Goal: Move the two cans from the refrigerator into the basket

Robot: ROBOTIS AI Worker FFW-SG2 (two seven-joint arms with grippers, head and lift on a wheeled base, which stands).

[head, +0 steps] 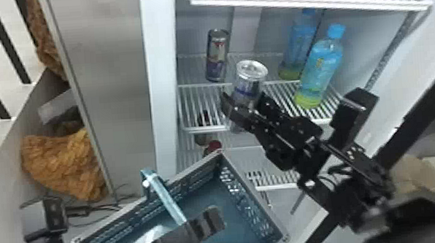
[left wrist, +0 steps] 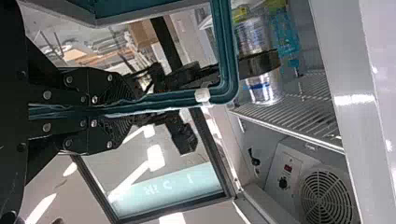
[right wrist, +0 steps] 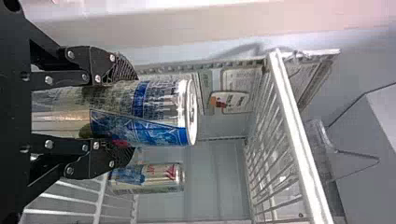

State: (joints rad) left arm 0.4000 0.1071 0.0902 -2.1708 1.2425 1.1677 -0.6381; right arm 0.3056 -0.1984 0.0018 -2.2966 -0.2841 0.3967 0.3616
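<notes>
Right jaws clenched around the near can [head: 249,86], a pad on either side, lid end past the fingertips. Can about upright at the front of the shelf [head: 206,130]. Second can [head: 217,55] standing behind those jaws, off to their left; bottles [head: 321,71] to their right. Left jaws closed on the handle [head: 169,201]; basket [head: 238,194] below the right jaws. Step, I'd say: transfer. Best: hold squeeze firm but not denting, draw clear of the shelf edge, lower past the rim, dodge the handle, release low.
</notes>
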